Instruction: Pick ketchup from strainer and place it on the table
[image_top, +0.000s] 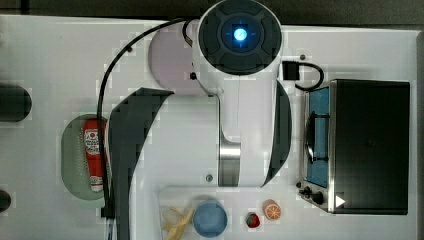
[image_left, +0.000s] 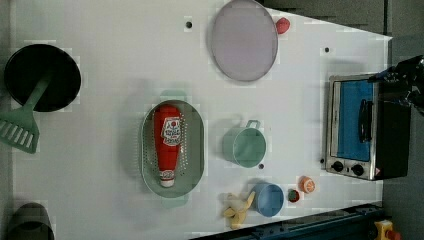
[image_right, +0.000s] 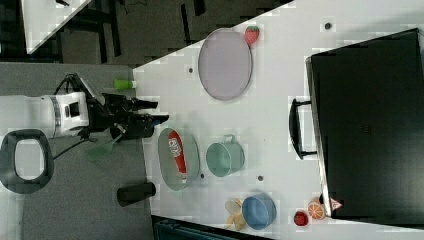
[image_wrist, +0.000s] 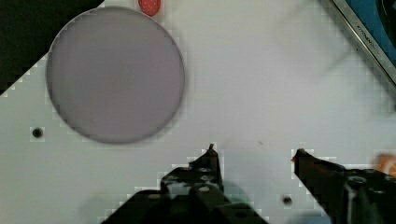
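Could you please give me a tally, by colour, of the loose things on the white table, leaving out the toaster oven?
Red: 3, the ketchup and two strawberries
Green: 3, strainer, cup, spatula
Blue: 1, bowl
Lilac: 1, plate
Black: 2, bowl and cup
Yellow: 1, banana
Orange: 1, orange half
Total: 12

A robot lab staged as a toy kitchen: a white table (image_left: 125, 60) with small mounting holes carries a toy toaster oven (image_left: 362, 127), plastic fruit and cups, with the Panda arm (image_right: 60, 114) beside it over grey flooring.
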